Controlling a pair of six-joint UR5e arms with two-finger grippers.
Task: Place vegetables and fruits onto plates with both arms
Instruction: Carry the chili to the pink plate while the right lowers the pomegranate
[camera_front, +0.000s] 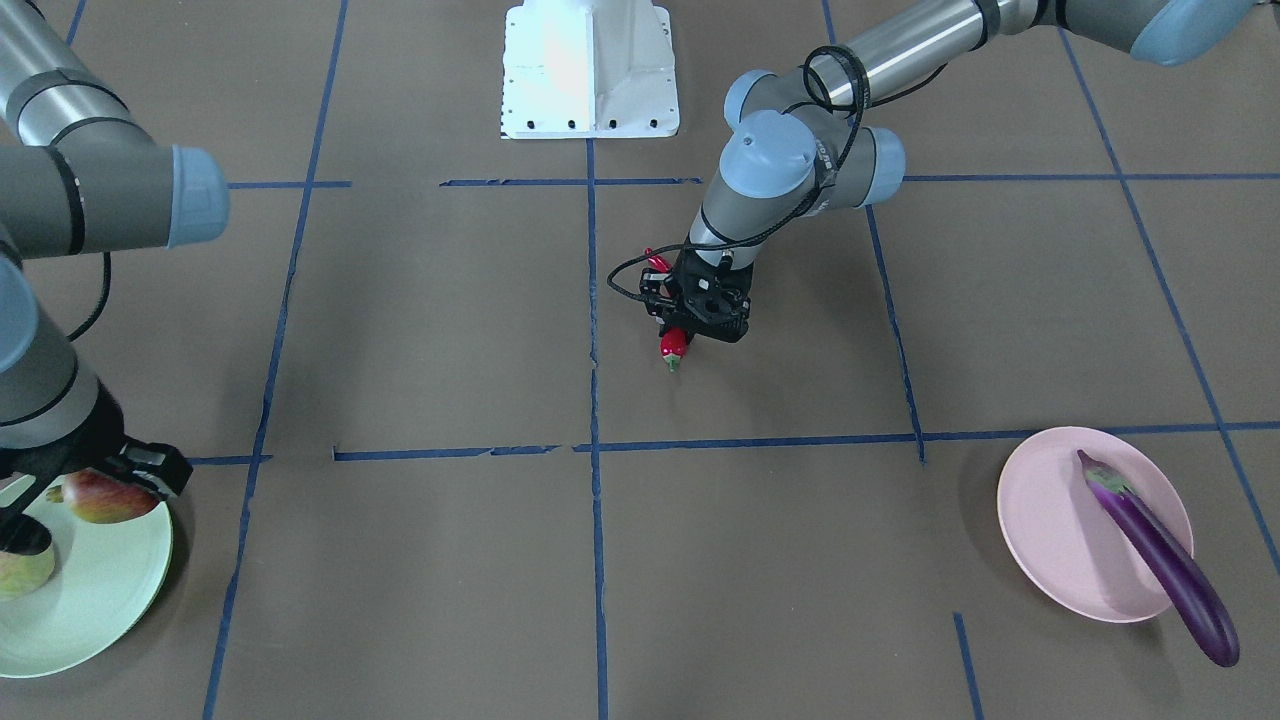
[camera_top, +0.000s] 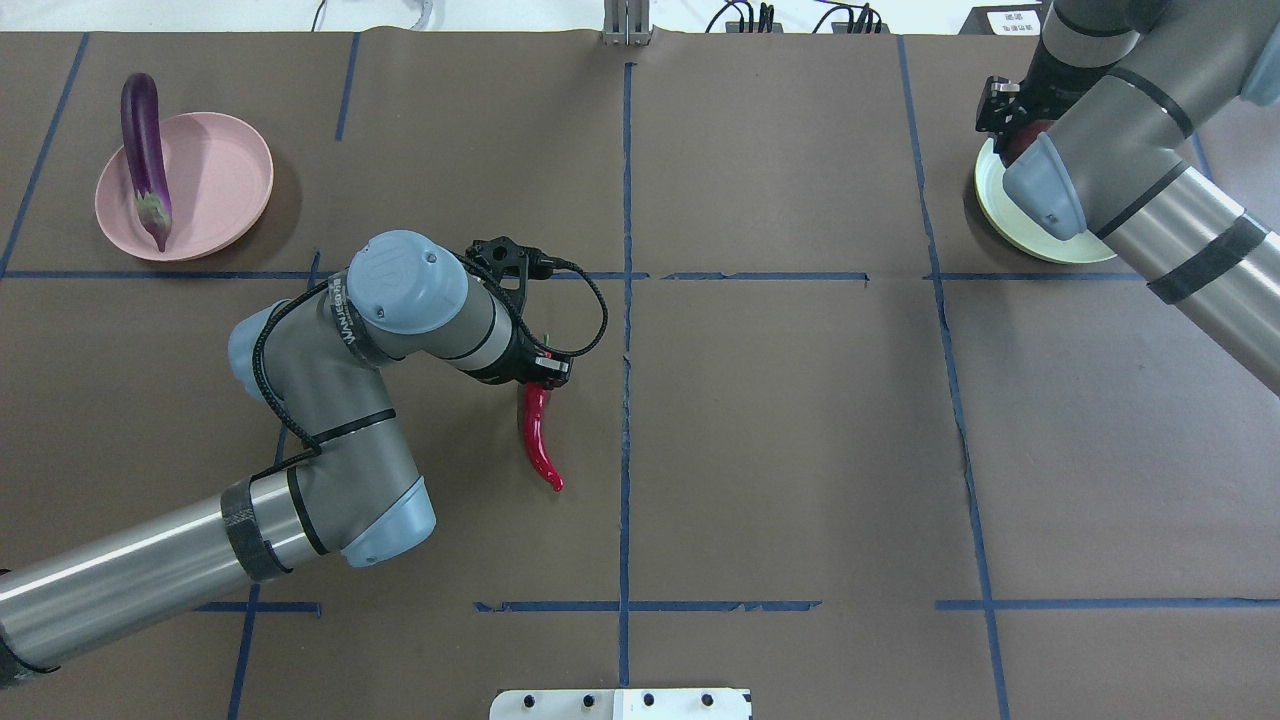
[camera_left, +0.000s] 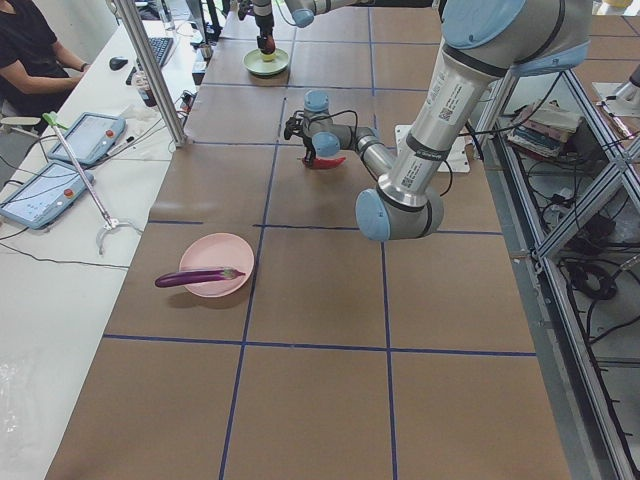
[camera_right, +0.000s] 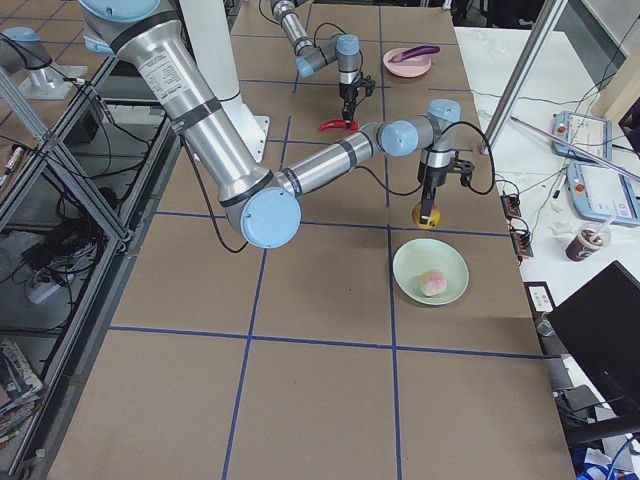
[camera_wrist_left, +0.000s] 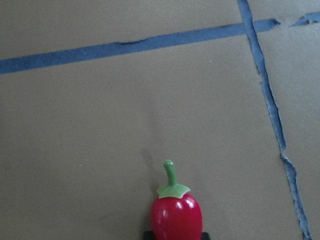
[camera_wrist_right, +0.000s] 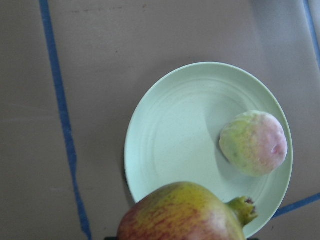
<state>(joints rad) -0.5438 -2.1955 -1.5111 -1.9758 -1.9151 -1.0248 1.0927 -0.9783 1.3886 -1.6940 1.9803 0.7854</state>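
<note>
My left gripper (camera_front: 681, 338) (camera_top: 537, 384) is shut on the red chili pepper (camera_front: 673, 346) (camera_top: 540, 440) (camera_wrist_left: 176, 214) near its green stem and holds it low over the table's middle. The purple eggplant (camera_front: 1160, 555) (camera_top: 145, 160) lies across the pale pink plate (camera_front: 1060, 530) (camera_top: 215, 180), one end overhanging the rim. My right gripper (camera_front: 95, 485) (camera_top: 1020, 135) is shut on the red and yellow-green fruit (camera_front: 100, 497) (camera_wrist_right: 185, 212) and holds it over the edge of the pale green plate (camera_front: 90, 600) (camera_wrist_right: 165, 145). The pale green, pink-blushed fruit (camera_front: 20, 572) (camera_wrist_right: 254, 142) sits on that plate.
The white base block (camera_front: 590, 70) (camera_top: 620, 703) stands at the robot's side of the table. Blue tape lines (camera_front: 592, 330) cross the brown table cover. A bench with tablets (camera_left: 60, 160) and a seated person (camera_left: 35, 55) runs along the far side.
</note>
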